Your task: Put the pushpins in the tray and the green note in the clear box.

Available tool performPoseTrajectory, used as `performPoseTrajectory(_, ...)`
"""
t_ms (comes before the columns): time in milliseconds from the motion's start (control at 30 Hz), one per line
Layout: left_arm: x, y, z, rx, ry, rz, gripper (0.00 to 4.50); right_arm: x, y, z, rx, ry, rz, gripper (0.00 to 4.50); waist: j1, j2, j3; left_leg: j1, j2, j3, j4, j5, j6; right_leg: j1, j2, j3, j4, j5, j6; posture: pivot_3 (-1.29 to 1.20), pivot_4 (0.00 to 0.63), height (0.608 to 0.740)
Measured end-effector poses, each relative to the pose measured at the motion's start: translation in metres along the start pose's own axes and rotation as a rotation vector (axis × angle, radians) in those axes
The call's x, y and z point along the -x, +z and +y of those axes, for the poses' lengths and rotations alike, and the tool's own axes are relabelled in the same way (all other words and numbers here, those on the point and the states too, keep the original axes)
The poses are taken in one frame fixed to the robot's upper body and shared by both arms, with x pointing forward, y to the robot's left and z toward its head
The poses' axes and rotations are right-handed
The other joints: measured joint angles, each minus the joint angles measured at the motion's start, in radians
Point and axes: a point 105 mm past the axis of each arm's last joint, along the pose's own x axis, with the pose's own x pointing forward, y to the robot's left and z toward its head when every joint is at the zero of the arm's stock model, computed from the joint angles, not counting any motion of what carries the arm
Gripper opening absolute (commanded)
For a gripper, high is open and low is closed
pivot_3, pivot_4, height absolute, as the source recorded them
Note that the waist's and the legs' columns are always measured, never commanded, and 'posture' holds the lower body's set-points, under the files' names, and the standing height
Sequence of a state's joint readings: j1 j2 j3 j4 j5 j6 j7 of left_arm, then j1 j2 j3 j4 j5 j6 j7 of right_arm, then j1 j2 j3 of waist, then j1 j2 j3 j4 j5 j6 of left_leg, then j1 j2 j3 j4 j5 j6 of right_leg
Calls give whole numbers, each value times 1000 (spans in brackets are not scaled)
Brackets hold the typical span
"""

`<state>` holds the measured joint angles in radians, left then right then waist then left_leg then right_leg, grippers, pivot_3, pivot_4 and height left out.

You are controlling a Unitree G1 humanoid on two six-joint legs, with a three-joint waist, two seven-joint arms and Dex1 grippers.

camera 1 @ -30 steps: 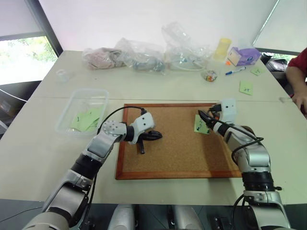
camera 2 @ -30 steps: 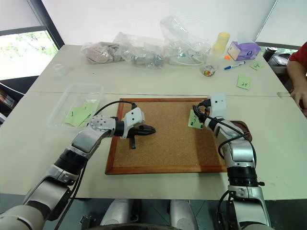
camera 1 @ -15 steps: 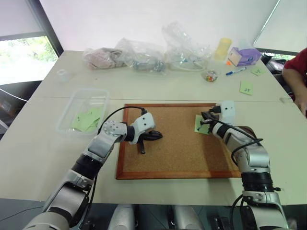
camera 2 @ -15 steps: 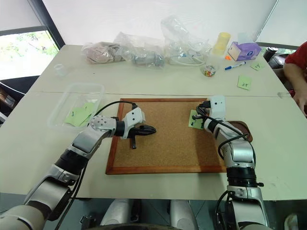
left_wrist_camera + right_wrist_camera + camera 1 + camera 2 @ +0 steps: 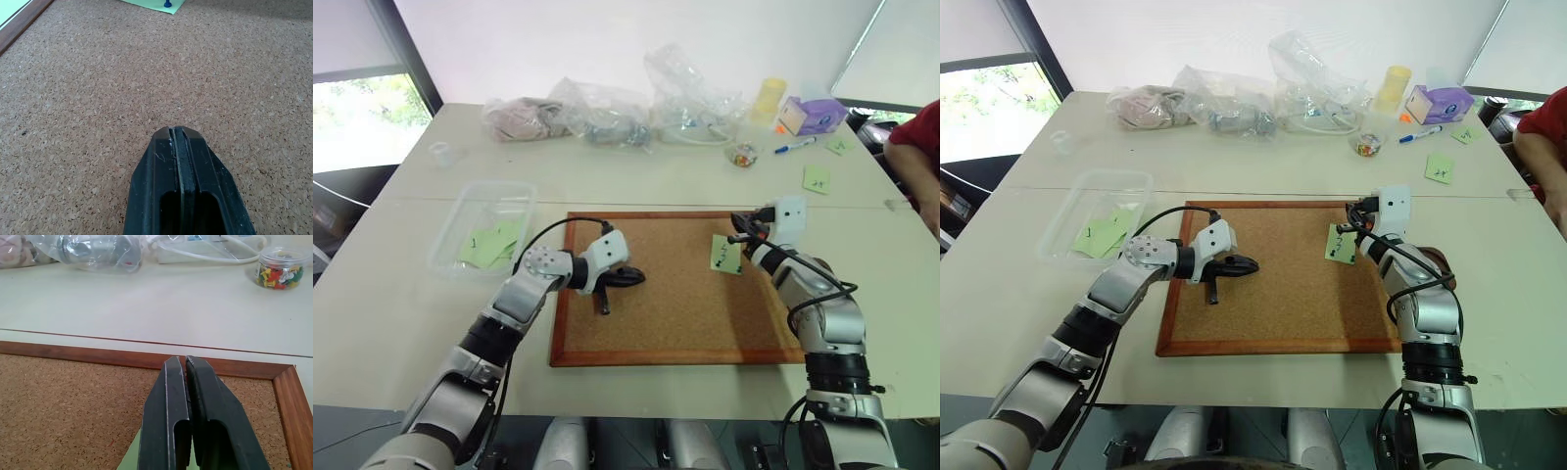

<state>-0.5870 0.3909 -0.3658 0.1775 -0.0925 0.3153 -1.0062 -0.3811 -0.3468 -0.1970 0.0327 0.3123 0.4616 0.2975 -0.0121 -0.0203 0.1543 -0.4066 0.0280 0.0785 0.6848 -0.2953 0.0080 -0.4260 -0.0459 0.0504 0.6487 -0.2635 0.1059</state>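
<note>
My right gripper (image 5: 740,224) is clenched, hovering just above the green note (image 5: 725,255) pinned on the corkboard (image 5: 675,323). My left gripper (image 5: 632,278) is clenched empty over the cork. The clear box (image 5: 460,230) holds other green notes.

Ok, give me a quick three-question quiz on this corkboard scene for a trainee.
1. True or false: the right gripper is shut.
2. What lies inside the clear box?
3. Is the green note on the corkboard or on the table?

Key:
1. True.
2. Green sticky notes.
3. On the corkboard, with a blue pushpin in it.
</note>
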Motion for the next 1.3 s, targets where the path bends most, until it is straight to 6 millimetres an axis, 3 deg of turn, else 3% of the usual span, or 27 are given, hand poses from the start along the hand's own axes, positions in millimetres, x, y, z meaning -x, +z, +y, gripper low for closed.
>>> performPoseTrajectory(133,-1,0,0,-1,-1,0,0,15,9,-12,-16,-60,-47,61,2,0,0,0,0,0,0,0,0,0,0,0,0,0,0,0,150,737)
performPoseTrajectory(267,0,1,-1,-5,-1,-1,0,58,26,-40,22,-192,-102,61,2,0,0,-1,0,-1,-1,0,0,0,0,0,-1,0,0,0,150,737)
performPoseTrajectory(333,1,1,-1,-9,0,1,0,82,22,-55,41,-275,-71,61,0,1,0,0,0,-1,-1,0,0,0,0,0,-1,0,0,0,150,737)
performPoseTrajectory(433,1,0,-1,-11,2,9,0,101,8,-63,40,-332,-6,61,-2,2,-1,1,0,0,-1,0,0,1,0,0,-1,0,0,0,150,737)
performPoseTrajectory(933,-2,1,-1,-20,-12,2,0,109,-37,-82,-30,-425,172,61,2,3,-2,0,-1,-1,-1,0,0,1,0,0,-2,0,0,0,150,737)
performPoseTrajectory(1033,-2,1,-1,-20,-11,2,0,109,-38,-82,-36,-422,173,946,2,2,-2,0,-1,-1,-1,0,0,1,0,0,-2,0,0,0,150,737)
performPoseTrajectory(1233,-2,1,0,-21,-11,2,0,109,-42,-83,-51,-421,187,4106,2,3,-2,0,-1,-1,-1,0,0,1,0,0,-2,0,0,0,150,737)
performPoseTrajectory(1267,-2,1,0,-21,-11,2,0,109,-43,-83,-53,-418,187,4464,2,3,-2,0,-1,-1,-1,0,0,1,0,0,-2,0,0,0,150,737)
performPoseTrajectory(1300,-2,1,0,-21,-11,2,0,109,-43,-83,-55,-416,186,4464,2,3,-2,0,-1,-1,-1,0,0,1,0,0,-2,0,0,0,150,737)
